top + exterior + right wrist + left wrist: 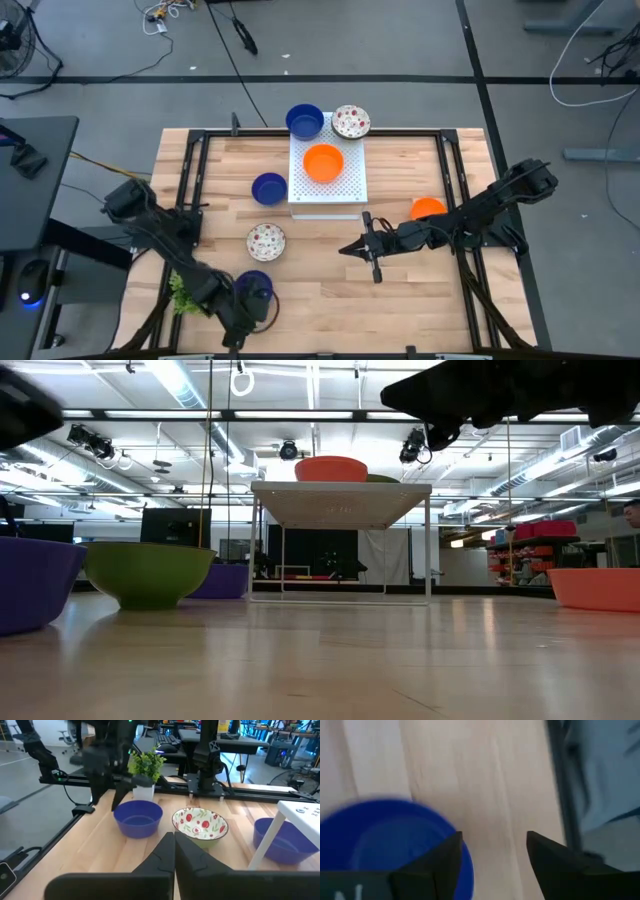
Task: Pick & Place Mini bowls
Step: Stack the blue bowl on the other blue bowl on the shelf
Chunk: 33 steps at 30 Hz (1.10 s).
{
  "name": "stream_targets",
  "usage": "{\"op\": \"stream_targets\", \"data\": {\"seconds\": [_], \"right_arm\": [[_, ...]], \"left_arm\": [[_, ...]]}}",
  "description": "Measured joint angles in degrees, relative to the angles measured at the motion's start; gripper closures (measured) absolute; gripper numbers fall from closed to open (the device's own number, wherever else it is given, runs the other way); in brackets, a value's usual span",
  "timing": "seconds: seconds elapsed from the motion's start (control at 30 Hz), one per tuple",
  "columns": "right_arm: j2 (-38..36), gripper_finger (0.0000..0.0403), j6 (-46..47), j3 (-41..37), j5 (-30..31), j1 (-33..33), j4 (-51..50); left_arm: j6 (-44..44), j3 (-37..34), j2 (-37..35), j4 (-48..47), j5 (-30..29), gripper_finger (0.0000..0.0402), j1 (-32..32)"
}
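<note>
A blue mini bowl (pixel 254 284) sits on the wooden table (pixel 420 300) near its front left corner, just beside a small green plant (pixel 181 293). The left gripper (pixel 243 318) hovers at this bowl's rim with its fingers (pixel 547 860) spread apart and holding nothing; the bowl rests free on the wood. A speckled mini bowl (pixel 266 241) lies behind it, and a second blue bowl (pixel 269 188) stands farther back, just beside the white perforated board (pixel 345 185). An orange bowl (pixel 323 162) rests on the board, and a blue bowl (pixel 304 121) and a speckled bowl (pixel 351 121) sit at its rear edge. Another orange bowl (pixel 427 208) lies right of the board. The right gripper (pixel 352 247), fingers pressed together and empty, hangs over mid-table.
</note>
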Motion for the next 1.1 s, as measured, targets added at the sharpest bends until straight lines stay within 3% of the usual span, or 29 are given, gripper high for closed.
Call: {"op": "stream_targets", "data": {"seconds": [0.17, 0.4, 0.83, 1.1], "right_arm": [[0.0, 0.0399, 0.0, 0.0, 0.0, 0.0, -0.2], [0.0, 0.0399, 0.0, 0.0, 0.0, 0.0, -0.2], [0.0, 0.0399, 0.2, 0.0, 0.0, 0.0, -0.4], [0.0, 0.0399, 0.2, 0.0, 0.0, 0.0, -0.4]], "left_arm": [[-3.9, 4.3, 4.3, -8.5, -0.7, 0.0175, -0.6], [-5.7, 6.5, 6.2, -12.4, -2.3, 0.0216, -0.3], [-5.7, 6.5, 6.6, -12.3, -2.5, 0.0389, 1.1], [-4.9, 9.8, 6.6, -14.2, 1.3, 0.0396, 1.1]]}}
